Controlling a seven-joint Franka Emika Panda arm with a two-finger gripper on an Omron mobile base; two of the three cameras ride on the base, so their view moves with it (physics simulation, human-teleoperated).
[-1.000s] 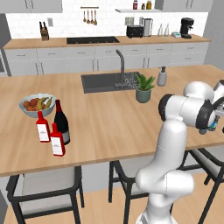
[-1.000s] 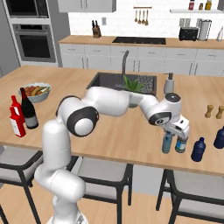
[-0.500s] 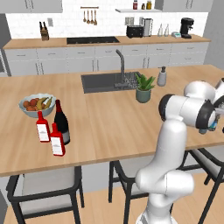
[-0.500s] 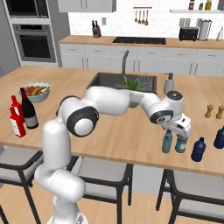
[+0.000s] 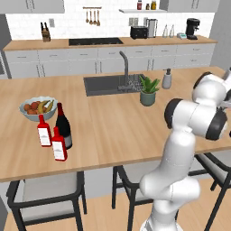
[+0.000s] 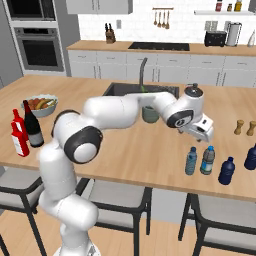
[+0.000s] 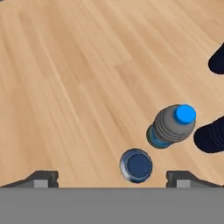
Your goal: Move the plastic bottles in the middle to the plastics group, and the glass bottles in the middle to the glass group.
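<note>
Counter [image 6: 125,145] of pale wood carries two clusters, well apart. At its left end the glass group [image 5: 62,124] – one dark wine bottle with two red bottles [image 5: 59,144] just beside it – looks complete. At the right end two plastic bottles [image 6: 199,160] stand upright side by side, with dark blue bottles [image 6: 226,170] just right of them. Above that pair hangs the gripper [image 7: 111,177], jaws spread wide and holding nothing; one blue cap [image 7: 136,165] sits directly beneath it in the hand view. Judging by this, the middle is cleared and sorting seems essentially done – only pulling the arm away appears left.
</note>
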